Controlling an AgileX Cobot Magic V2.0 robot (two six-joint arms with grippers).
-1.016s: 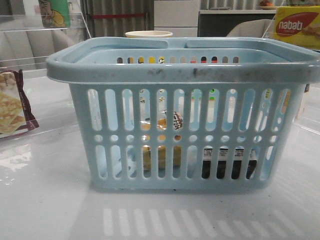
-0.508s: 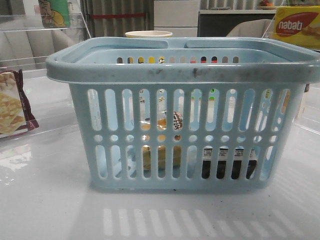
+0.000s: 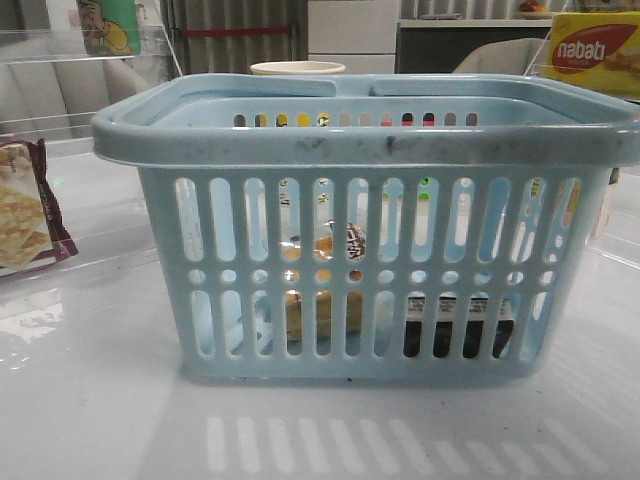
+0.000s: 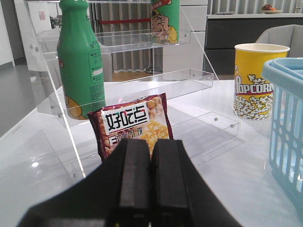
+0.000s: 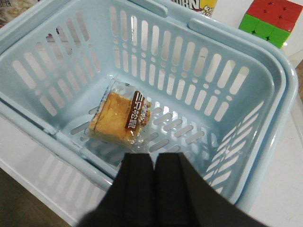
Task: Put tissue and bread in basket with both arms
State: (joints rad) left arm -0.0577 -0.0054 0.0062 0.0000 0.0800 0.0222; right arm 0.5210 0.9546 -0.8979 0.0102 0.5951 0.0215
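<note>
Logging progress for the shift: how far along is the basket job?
It looks finished. The bread lies on the basket floor, and the tissue shows through the front slots beside it. Nothing is in hand: the left pincer and right pincer are both shut and empty. Nothing seems left.

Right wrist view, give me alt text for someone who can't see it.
Looking down into a light-blue slotted basket where a wrapped golden-brown bread with a dark label lies on the floor. The right gripper hangs above the near rim, jaws closed and empty. A red-and-green cube sits beyond the basket.
</note>
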